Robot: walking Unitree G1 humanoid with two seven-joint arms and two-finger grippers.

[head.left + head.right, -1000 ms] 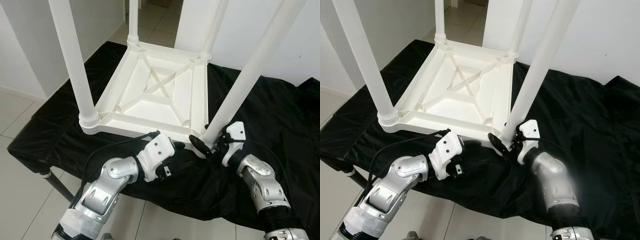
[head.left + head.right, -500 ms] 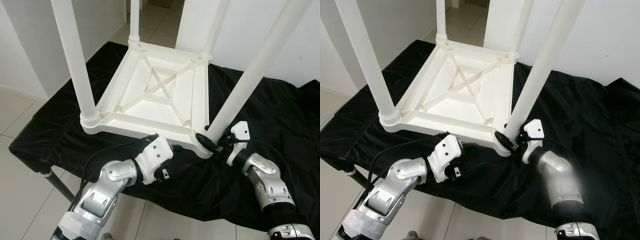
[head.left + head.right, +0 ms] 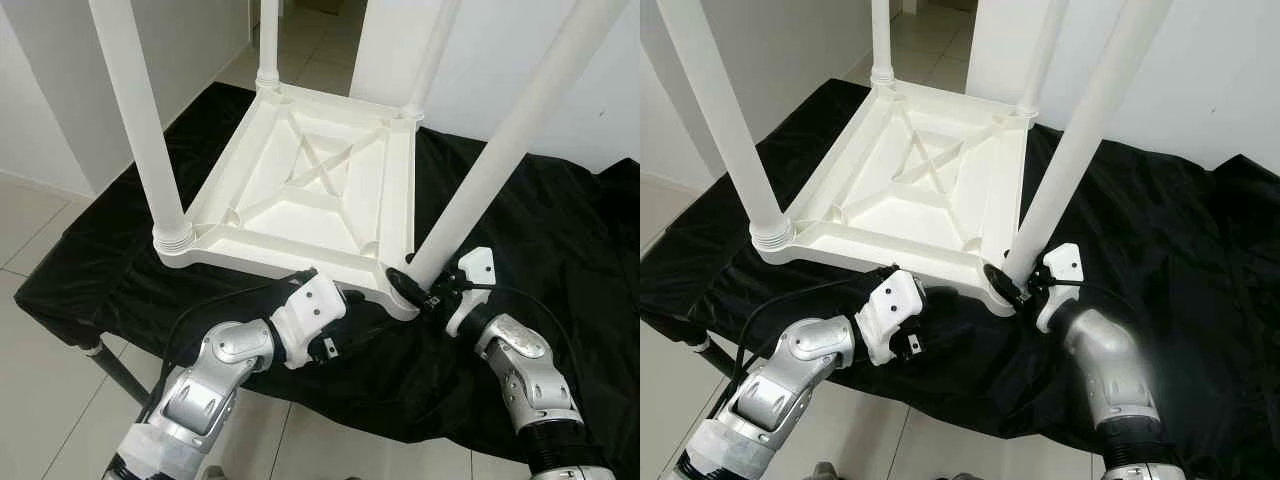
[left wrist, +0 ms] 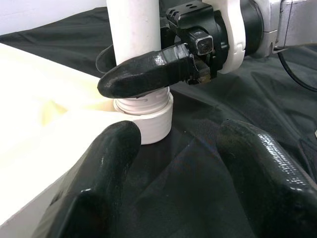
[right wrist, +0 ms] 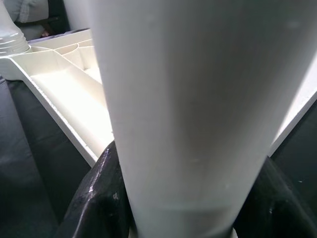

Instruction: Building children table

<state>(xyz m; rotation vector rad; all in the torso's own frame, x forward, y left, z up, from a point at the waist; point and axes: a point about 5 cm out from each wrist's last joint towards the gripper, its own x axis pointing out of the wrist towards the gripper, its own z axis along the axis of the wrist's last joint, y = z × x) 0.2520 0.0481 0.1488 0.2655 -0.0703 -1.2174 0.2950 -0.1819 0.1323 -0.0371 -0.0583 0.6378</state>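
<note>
A white plastic children's table (image 3: 310, 190) lies upside down on a black cloth, its four legs pointing up. My right gripper (image 3: 408, 283) is shut on the near-right leg (image 3: 500, 150) just above its threaded base (image 4: 146, 116); the black fingers (image 5: 104, 198) hug both sides of the leg (image 5: 188, 99). My left gripper (image 4: 176, 134) is open and low on the cloth beside that same corner. Its fingers (image 3: 347, 296) lie at the tabletop's front edge with nothing between them.
The black cloth (image 3: 560, 230) covers a low support whose metal leg (image 3: 115, 370) shows at the front left. White walls and tiled floor (image 3: 30, 220) surround it. The near-left leg (image 3: 140, 120) and the two far legs stand upright.
My right wrist has turned a little around the leg's base and back. The upturned table has shifted slightly to the left. The left arm has hardly moved.
</note>
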